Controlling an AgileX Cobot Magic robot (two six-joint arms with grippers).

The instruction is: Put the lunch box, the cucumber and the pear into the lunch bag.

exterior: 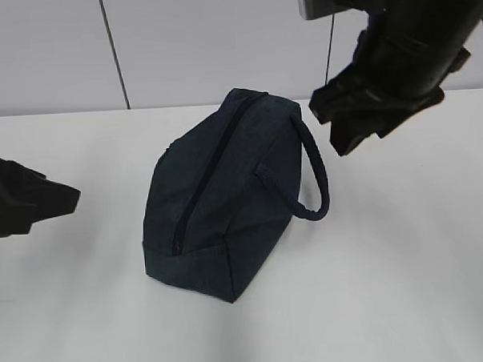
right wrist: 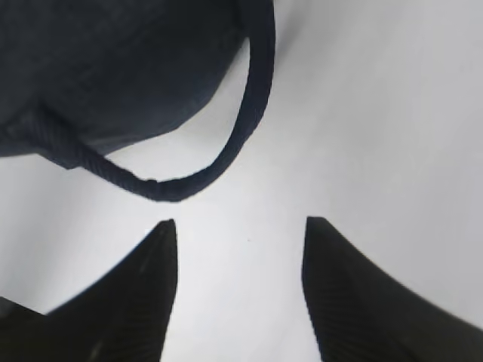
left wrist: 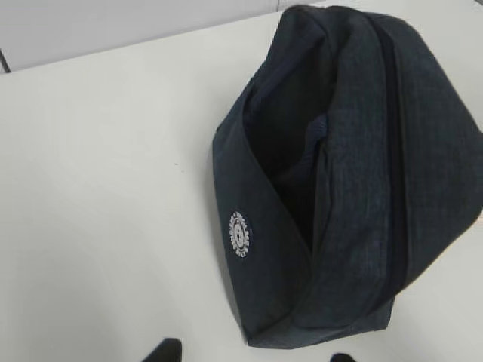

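Left end effector [left wrist: 249, 354] mostly cut off; lunch bag [exterior: 218, 206] contents hidden.

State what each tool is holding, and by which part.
Nothing is held. The right tool is open above the bare table, near the lunch bag's handle. The left tool shows only its empty tips.

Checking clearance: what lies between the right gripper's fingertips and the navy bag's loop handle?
Only bare white table, per the right wrist view, separates right gripper from loop handle.
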